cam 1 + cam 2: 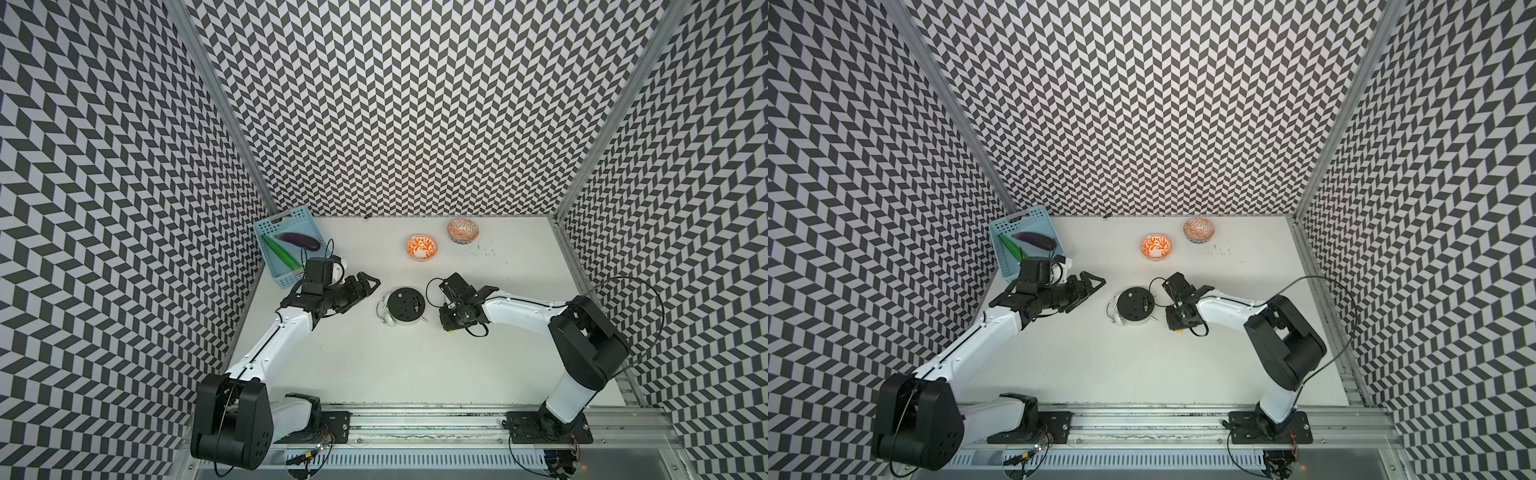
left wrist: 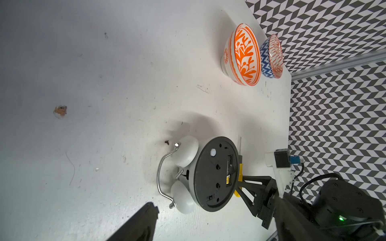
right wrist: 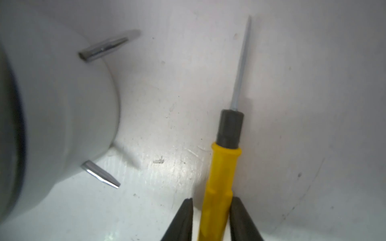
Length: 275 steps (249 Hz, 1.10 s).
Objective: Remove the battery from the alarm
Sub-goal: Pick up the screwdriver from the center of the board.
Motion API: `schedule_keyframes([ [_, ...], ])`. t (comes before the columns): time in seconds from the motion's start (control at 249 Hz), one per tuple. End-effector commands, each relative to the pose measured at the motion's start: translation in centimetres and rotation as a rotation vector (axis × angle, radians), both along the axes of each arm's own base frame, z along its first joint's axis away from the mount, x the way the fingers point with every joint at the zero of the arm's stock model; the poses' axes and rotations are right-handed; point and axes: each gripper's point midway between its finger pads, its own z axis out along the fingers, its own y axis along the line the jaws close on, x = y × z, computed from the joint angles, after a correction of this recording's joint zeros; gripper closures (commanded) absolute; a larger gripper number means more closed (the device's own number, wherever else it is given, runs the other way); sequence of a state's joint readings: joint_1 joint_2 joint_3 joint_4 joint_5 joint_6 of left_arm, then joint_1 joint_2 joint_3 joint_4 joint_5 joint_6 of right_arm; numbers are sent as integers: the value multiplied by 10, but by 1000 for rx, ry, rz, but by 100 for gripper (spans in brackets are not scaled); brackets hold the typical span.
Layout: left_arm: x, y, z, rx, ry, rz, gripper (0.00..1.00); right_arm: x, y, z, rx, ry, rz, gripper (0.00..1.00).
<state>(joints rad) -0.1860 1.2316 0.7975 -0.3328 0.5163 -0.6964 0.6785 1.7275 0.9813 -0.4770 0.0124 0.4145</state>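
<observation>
The alarm [image 1: 402, 306] lies face down mid-table, its black round back up, with the white bells and metal handle toward my left arm. The battery [image 2: 229, 174] sits in the open slot in that back, gold end showing; it appears again as a small dark bar, the battery [image 1: 414, 302]. My left gripper [image 1: 368, 289] hovers open just left of the alarm, holding nothing. My right gripper [image 3: 211, 200] is down at the table beside the alarm's metal feet, shut on the handle of a yellow screwdriver [image 3: 221, 173] that lies flat, shaft pointing away.
Two orange-patterned bowls [image 1: 422, 247] [image 1: 462, 230] stand at the back. A light blue basket [image 1: 282, 222] at the back left holds an eggplant [image 1: 298, 241] and a green cucumber [image 1: 281, 251]. Patterned walls close three sides, and a metal rail runs along the front.
</observation>
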Motion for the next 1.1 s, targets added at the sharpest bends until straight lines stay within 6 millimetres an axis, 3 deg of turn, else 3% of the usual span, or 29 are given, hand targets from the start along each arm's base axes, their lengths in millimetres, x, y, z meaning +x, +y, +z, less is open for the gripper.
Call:
schedule_keyframes([
  [0.0,2,-15,7,-43,-35,-42,16,-3,-8,6,-18,-35,2,87],
  [0.06,2,-25,12,-69,-54,-66,19,-3,-10,21,2,-74,12,95],
  [0.168,2,-47,28,-126,-109,-123,21,-5,-7,57,72,-143,47,96],
  [0.373,-10,-104,71,-270,-257,-299,23,-28,40,151,412,-255,292,97],
  [0.537,-28,-140,99,-325,-350,-420,28,-48,58,202,611,-308,395,98],
  [0.693,-41,-156,121,-375,-419,-482,42,-66,68,224,742,-304,484,98],
  [0.818,-43,-161,121,-386,-413,-482,59,-83,77,238,861,-279,572,98],
  [0.882,-47,-164,126,-424,-419,-497,75,-84,78,241,903,-268,563,98],
  [0.946,-51,-164,136,-467,-436,-499,100,-84,77,243,941,-261,560,98],
  [1.026,-46,-160,140,-467,-411,-449,100,-74,73,241,919,-283,507,84],
  [1.098,-32,-152,122,-397,-296,-337,100,-60,65,235,828,-341,440,72],
])
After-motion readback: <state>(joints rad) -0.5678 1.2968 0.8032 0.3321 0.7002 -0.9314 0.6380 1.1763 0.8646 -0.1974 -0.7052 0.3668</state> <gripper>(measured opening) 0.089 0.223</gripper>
